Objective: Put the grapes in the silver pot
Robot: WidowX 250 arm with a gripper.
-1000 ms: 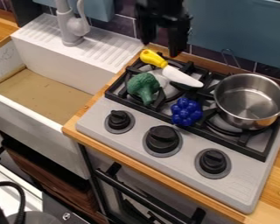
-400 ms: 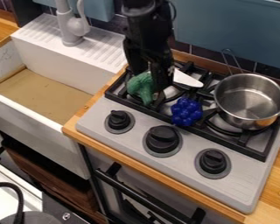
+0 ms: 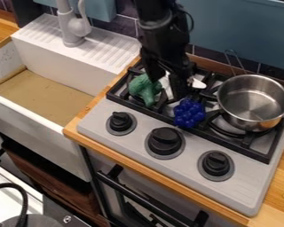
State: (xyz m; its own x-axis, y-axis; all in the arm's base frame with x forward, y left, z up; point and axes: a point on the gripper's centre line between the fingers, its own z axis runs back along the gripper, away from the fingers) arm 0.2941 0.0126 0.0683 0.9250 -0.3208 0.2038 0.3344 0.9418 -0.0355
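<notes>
"While the claw [image 3: 167,85] hangs over the stove [image 3: 132,146], is it holding anything?"

"Nothing that I can see. It looks released, its two tips standing apart with a gap between them."

"And the grapes [image 3: 189,112]?"

"On the grate [image 3: 242,150], about midway along its front edge. The broccoli [image 3: 145,88] sits nearer the left edge, and the silver pot [image 3: 236,122] stands at the right end, towards the back corner."

"So I'd call this the approach, lining up for the pick."

"So would I. The claw is just behind the grapes; whether it touches them, I can't tell. It needs to come a little towards the stove's front edge, get a tip on either side of the bunch, then sink and close."

"With the broccoli that near, it could nudge the wrong thing."

"It could. After that it wants a clean lift, high enough to clear the pot's rim, a move towards the right edge, and a release over the opening."

"Any brands or labels you can read?"

"None. There's a scribble [image 3: 3,57] on the sink's inner wall, by its left edge, but I can't make out the words."
</notes>
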